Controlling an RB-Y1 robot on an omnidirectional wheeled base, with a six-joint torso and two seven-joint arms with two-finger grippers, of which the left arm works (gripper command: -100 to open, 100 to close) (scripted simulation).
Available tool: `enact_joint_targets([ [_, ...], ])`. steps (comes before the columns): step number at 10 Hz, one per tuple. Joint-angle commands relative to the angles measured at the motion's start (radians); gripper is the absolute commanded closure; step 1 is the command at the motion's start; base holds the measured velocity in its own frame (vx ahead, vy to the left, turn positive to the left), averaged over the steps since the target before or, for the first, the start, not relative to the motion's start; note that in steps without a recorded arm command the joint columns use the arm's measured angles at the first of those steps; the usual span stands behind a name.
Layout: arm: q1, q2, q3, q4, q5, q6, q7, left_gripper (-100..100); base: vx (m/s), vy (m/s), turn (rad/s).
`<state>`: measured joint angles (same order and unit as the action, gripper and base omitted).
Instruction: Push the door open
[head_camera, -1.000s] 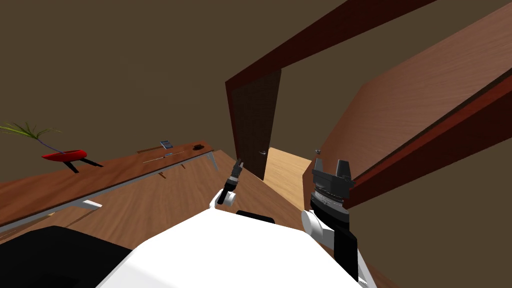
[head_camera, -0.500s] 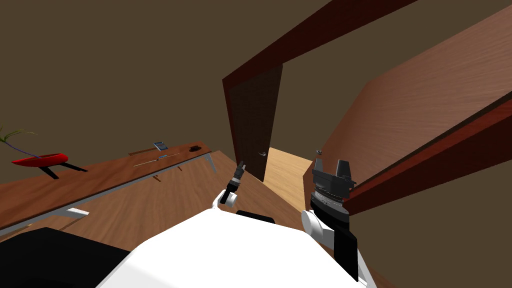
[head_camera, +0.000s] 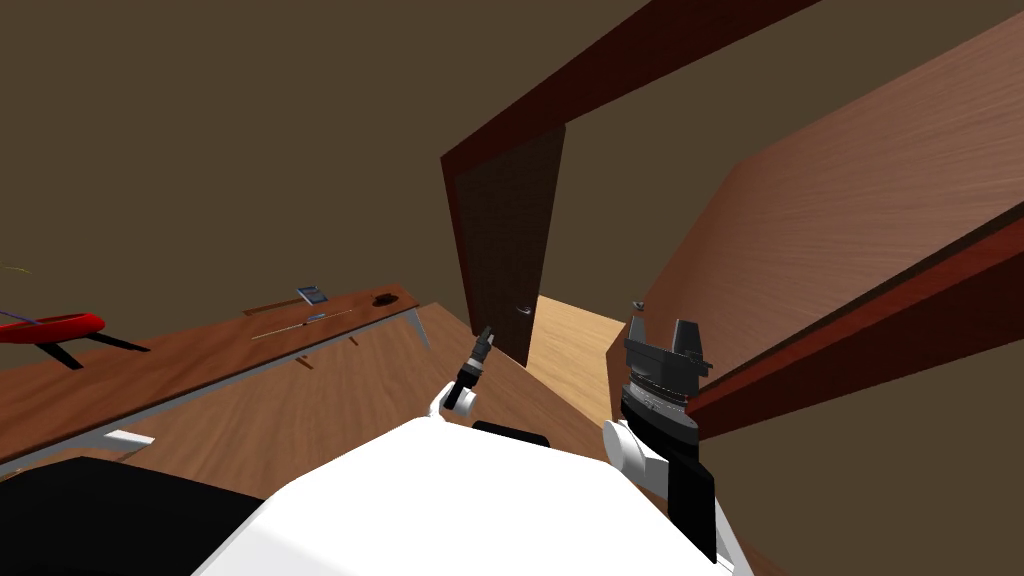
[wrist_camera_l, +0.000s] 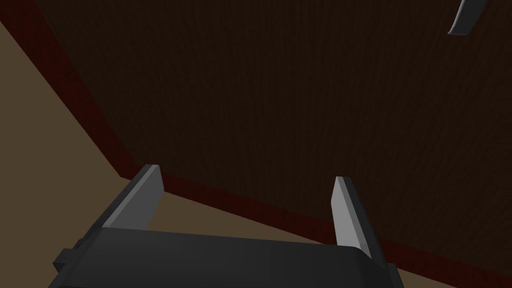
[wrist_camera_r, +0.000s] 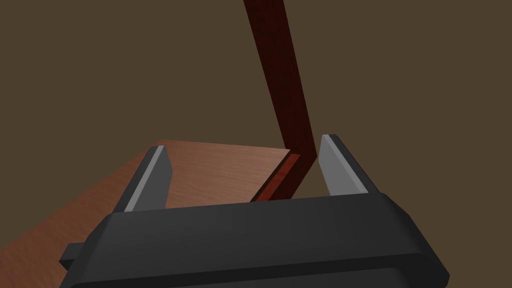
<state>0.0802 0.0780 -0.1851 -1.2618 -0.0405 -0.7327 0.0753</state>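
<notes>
Left wrist view: left gripper (wrist_camera_l: 246, 173) spread open and empty, facing the dark door (wrist_camera_l: 280, 100) straight on, with the handle (wrist_camera_l: 467, 17) off toward the door's edge. Over by the door frame, the right gripper (wrist_camera_r: 243, 142) is open too. The door looks rigid, hinged and probably heavy-ish, so I'd push flat near the handle, no grabbing needed.

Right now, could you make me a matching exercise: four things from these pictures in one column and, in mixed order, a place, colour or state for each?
1. dark door
2. red dish
3. left gripper
4. door handle

A. grey and curved
B. on the long table
C. next to a strip of light floor
D. open, pointing at the dark door

Pairs: 1-C; 2-B; 3-D; 4-A
</notes>
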Motion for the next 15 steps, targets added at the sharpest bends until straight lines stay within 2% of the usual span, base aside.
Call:
enact_joint_targets([
  [1,-0.028,-0.006,-0.007,0.050,-0.006,0.000,0.003,-100,0.096,0.027,-0.027],
  [2,-0.040,-0.007,-0.012,0.078,-0.009,-0.003,0.005,-100,0.095,0.023,-0.032],
  [3,-0.040,-0.007,-0.012,0.086,-0.009,-0.003,0.005,-100,0.067,0.014,-0.012],
  [10,-0.117,-0.026,-0.046,0.291,-0.032,-0.025,0.020,-100,0.091,0.021,-0.026],
  [11,-0.117,-0.026,-0.046,0.291,-0.032,-0.025,0.020,-100,0.064,0.010,-0.008],
  [15,-0.155,-0.039,-0.063,0.392,-0.044,-0.036,0.028,-100,0.075,0.018,-0.023],
])
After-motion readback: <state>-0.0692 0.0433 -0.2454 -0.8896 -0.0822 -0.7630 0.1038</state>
